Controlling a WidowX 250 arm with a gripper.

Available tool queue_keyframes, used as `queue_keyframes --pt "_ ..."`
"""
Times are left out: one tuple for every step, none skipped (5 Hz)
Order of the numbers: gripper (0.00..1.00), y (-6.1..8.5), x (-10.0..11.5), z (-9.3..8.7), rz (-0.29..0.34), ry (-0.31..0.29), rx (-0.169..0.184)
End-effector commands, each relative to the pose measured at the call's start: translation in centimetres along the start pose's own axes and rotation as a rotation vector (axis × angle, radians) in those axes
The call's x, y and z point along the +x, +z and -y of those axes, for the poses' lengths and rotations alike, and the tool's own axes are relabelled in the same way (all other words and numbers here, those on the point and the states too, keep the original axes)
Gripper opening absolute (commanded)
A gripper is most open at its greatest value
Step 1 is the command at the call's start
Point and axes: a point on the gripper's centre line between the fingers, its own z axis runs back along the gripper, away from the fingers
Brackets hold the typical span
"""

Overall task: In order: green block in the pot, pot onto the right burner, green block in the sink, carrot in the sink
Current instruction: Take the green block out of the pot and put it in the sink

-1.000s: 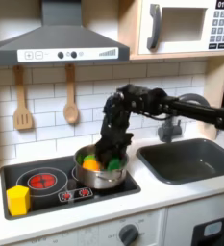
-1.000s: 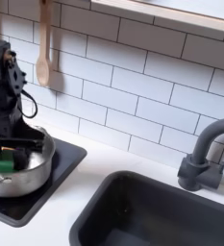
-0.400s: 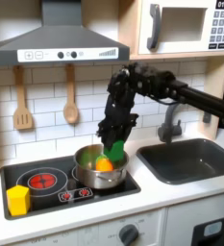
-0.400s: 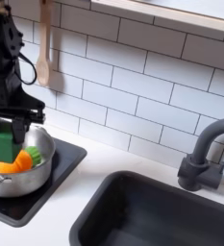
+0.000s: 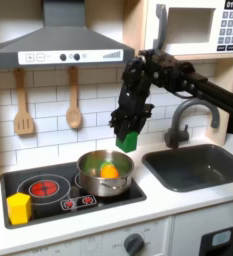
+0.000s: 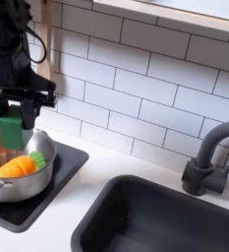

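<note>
Green block sits clamped in my fingers above the pot; its rim half hides the carrot.

Black arm reaching in from the first exterior view's right, elbow high, wrist bent to point straight down, gripper hanging in the air with fingers clamped on the green block.
</note>
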Motion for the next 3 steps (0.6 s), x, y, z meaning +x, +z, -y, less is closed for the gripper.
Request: queue_keyframes --pt "0.00 0.0 -0.4 3.1 -0.007 -0.079 -0.048" --pt "0.00 0.1 -0.5 4.0 -0.009 -0.101 -0.067" --pt "0.00 -0.4 -0.9 5.5 -0.016 -0.128 -0.089"
